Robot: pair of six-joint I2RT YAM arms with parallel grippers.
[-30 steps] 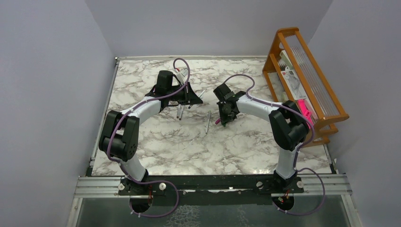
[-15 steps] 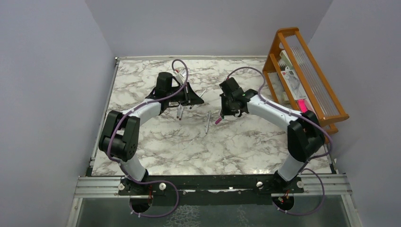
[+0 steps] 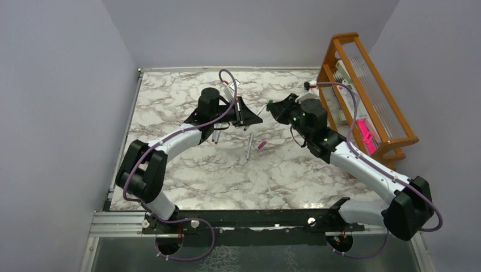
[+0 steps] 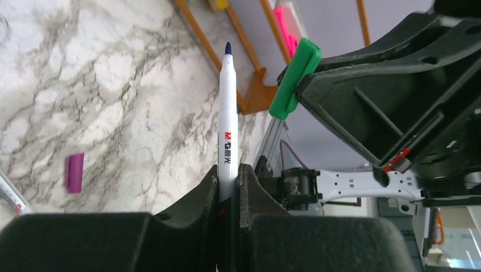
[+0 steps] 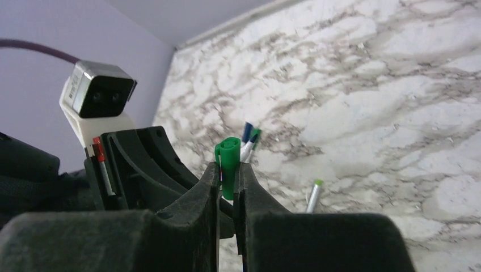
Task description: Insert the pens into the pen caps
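The left gripper (image 4: pixel 228 171), at lower centre of its wrist view, is clamped on a blue-tipped pen (image 4: pixel 228 113) that points up the frame. The right gripper (image 5: pixel 228 171) pinches the green cap (image 5: pixel 228 158) at mid-frame. A magenta cap (image 4: pixel 74 172) lies on the marble table (image 4: pixel 85 85) at lower left.

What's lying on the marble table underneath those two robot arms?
A magenta cap and a grey pen lie in the open on the table. Two more pens are partly hidden by the left arm; anything else beneath it is covered.
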